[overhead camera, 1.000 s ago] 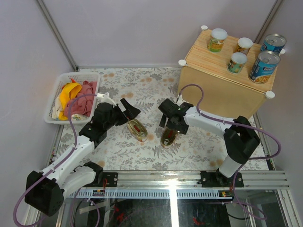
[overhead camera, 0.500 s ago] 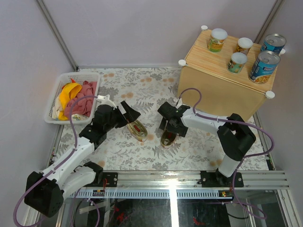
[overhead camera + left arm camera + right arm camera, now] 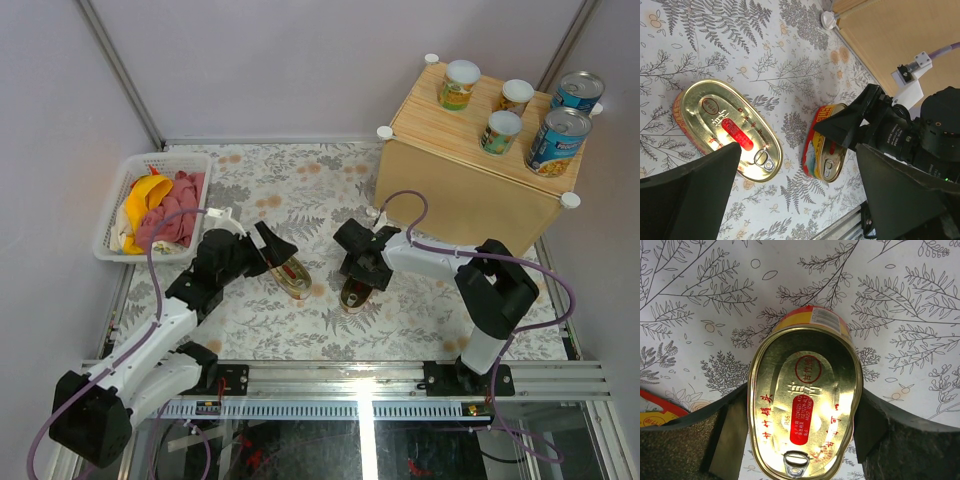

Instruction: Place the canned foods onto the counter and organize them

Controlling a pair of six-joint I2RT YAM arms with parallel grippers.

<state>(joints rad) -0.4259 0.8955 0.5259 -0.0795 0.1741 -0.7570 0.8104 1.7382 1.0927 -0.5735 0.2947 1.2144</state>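
The counter [image 3: 470, 195] stands at the back right. On it are two blue-labelled cans [image 3: 558, 140] [image 3: 578, 92] and three small cans [image 3: 459, 84] [image 3: 516, 97] [image 3: 500, 131]. Two flat oval gold tins lie on the floral mat. My right gripper [image 3: 360, 270] [image 3: 802, 435] is shut on one oval tin [image 3: 355, 295] [image 3: 805, 405], its fingers [image 3: 730, 435] pressed on both long sides. This tin looks tilted in the left wrist view [image 3: 827, 145]. My left gripper [image 3: 272, 250] [image 3: 797, 200] is open, well above the other oval tin [image 3: 290, 275] [image 3: 727, 127].
A white plastic basket [image 3: 165, 156] with yellow and pink cloths sits at the left. Purple cables loop from both arms. A metal rail [image 3: 400, 380] runs along the near table edge. The two tins lie close together.
My left gripper has come lower and closer to its oval tin. My right gripper has come lower onto its tin.
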